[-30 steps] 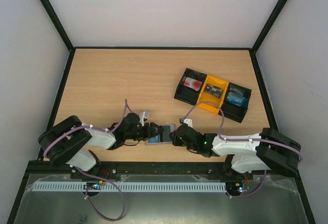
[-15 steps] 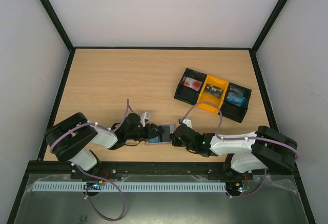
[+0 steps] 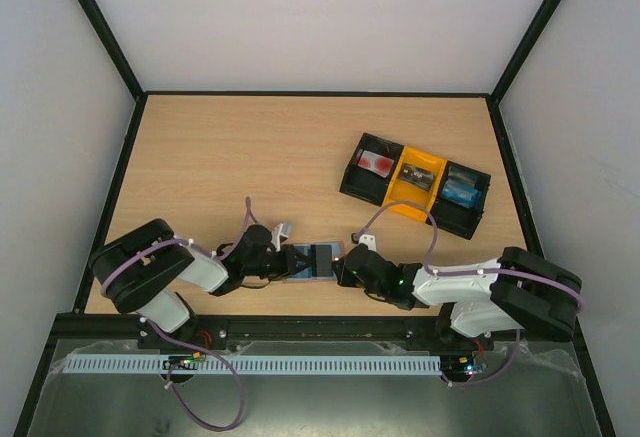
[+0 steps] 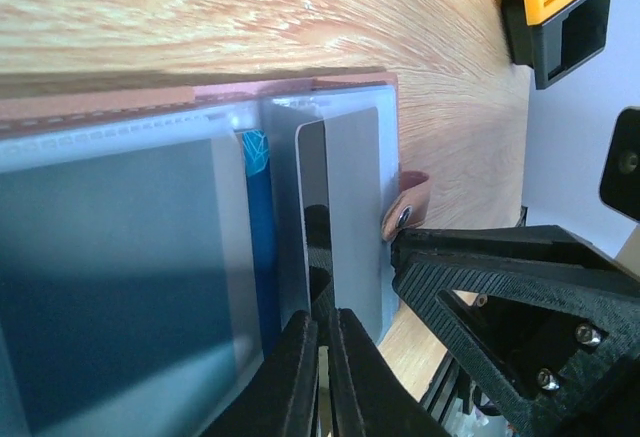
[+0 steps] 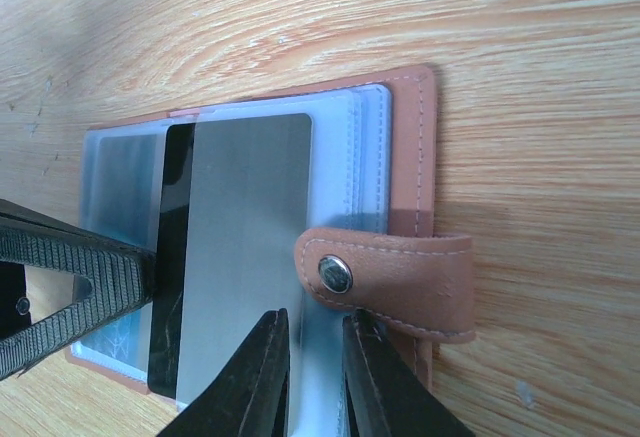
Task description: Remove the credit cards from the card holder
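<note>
card holder [image 3: 312, 262]: lies open on the table [image 3: 250, 157]; lower centre of the top view, between the two arms
left gripper [image 4: 322, 357]: narrow; nipping the dark-striped edge of the grey card [image 5: 245, 237], which sits partly out of its clear sleeve
right gripper [image 5: 315, 377]: narrow; apparently clamped on the holder's bottom edge, just left of the snap tab [image 5: 385, 282]
step in hand: drawing the card out; pull flat along the sleeve, toward the left of the right wrist view, not upward; hold the right clamp firm so the holder cannot slide along
</note>
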You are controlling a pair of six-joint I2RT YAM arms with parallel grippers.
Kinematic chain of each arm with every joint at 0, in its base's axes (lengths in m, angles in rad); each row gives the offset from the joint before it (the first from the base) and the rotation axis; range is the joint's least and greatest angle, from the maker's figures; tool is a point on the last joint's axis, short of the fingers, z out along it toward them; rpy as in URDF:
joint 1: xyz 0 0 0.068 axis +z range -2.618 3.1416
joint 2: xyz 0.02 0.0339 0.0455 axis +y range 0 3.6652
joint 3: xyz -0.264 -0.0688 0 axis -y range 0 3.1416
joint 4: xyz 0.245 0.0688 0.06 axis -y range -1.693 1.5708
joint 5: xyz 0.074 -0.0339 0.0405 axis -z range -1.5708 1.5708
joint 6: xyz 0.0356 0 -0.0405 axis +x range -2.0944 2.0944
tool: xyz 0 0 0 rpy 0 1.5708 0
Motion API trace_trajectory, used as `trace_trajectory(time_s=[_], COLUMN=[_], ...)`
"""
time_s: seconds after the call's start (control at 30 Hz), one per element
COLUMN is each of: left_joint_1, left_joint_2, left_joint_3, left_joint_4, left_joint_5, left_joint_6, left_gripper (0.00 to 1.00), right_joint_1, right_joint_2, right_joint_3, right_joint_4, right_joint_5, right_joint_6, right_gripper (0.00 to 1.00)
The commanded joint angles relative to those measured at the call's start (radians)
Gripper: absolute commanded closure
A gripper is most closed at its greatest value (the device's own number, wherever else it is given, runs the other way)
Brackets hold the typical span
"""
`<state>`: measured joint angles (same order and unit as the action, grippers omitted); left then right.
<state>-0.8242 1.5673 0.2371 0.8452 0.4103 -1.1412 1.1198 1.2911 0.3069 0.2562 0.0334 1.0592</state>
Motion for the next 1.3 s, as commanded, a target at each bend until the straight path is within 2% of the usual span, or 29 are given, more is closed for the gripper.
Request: trace_trajectory(time_s=[0.0, 0.1, 0.27, 0.47, 0.63, 0.67, 0.77, 0.9, 1.1, 1.27], left_joint_1=[0.008, 0.009, 0.010, 0.010, 0.010, 0.010, 0.010, 0.010, 0.009, 0.008], left_joint_2=[0.003, -0.015, -0.028, -0.039, -0.037, -0.034, -0.025, -0.017, 0.016, 0.054], left_joint_3=[-0.006, -0.009, -0.009, -0.015, -0.006, -0.004, 0.007, 0.006, 0.022, 0.027], left_joint_4=[0.048, 0.035, 0.009, 0.014, 0.020, 0.017, -0.017, -0.021, 0.008, 0.067], left_joint_5=[0.008, -0.004, -0.005, -0.005, 0.005, 0.003, -0.014, -0.016, 0.004, 0.022], left_joint_6=[0.008, 0.011, 0.017, 0.018, 0.024, 0.024, 0.025, 0.028, 0.024, -0.006], left_gripper=[0.94, 0.95, 0.88, 0.97, 0.97, 0.95, 0.77, 0.64, 0.65, 0.72], right_joint_1=[0.006, 0.006, 0.007, 0.007, 0.006, 0.006, 0.007, 0.007, 0.006, 0.006], right_joint_2=[-0.004, -0.002, -0.009, -0.009, -0.009, -0.009, -0.008, -0.005, 0.001, 0.002], right_joint_3=[-0.040, -0.038, -0.049, -0.049, -0.052, -0.052, -0.052, -0.050, -0.050, -0.051], right_joint_4=[-0.039, -0.043, -0.033, -0.034, -0.030, -0.030, -0.028, -0.027, -0.022, -0.022], right_joint_5=[0.022, 0.023, 0.026, 0.031, 0.033, 0.033, 0.034, 0.033, 0.033, 0.028], right_joint_6=[0.015, 0.010, 0.013, 0.011, 0.013, 0.013, 0.013, 0.013, 0.014, 0.015], right_gripper=[0.83, 0.83, 0.83, 0.83, 0.83, 0.83, 0.83, 0.83, 0.83, 0.83])
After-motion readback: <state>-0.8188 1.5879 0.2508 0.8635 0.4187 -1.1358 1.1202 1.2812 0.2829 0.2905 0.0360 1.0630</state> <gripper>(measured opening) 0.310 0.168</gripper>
